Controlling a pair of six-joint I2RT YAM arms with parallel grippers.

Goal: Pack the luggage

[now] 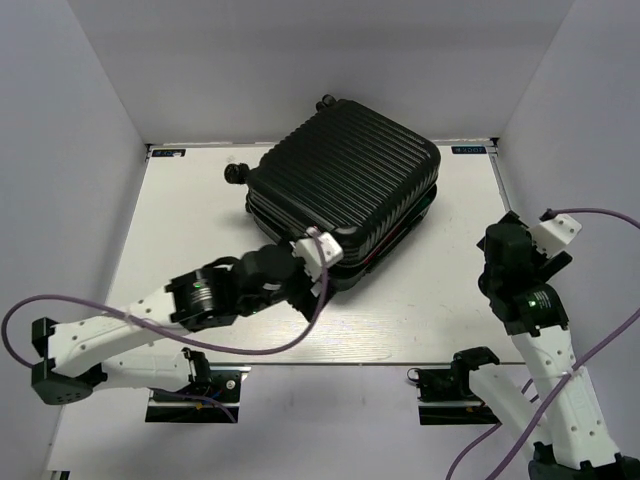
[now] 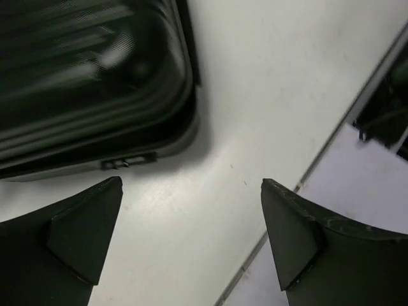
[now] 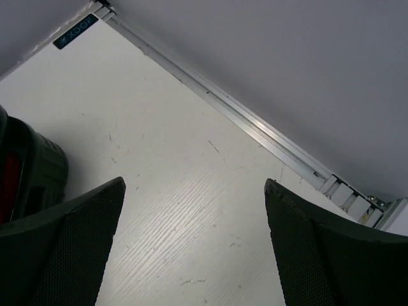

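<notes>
Left end effector (image 2: 191,188): fingers spread wide, with only bare counter (image 2: 268,76) between them. It points at the near corner of the suitcase (image 1: 345,180) and sits just beside it. The wrist view shows a strip of counter between fingertips and shell, so there is no contact.

Right end effector (image 3: 194,188): also spread and empty. It is off to the right of the suitcase, apart from it; only the shell's edge shows at the left margin of its own view.

Suitcase: lies flat toward the back of the counter, turned at an angle, ribbed side up, the upper half slightly ajar. Wheels (image 1: 235,172) are on the far-left side. The seam (image 1: 392,240) runs round the near sides. A thin red line shows in it; I cannot tell what it is.

Handling (judgement):
- Hard shell, stiff, will not give under a pinch.
- Glossy with rounded corners, so likely slippery; the ribs give slight purchase for a push.
- Probably heavy for these arms, so slide it or hinge it open, do not lift.
- Far too broad to span with the fingers.
- Best hold is the lip at the seam near a corner, one finger under the upper half and one on top.
- The second arm should brace the lower half, or the whole case may skid.
</notes>
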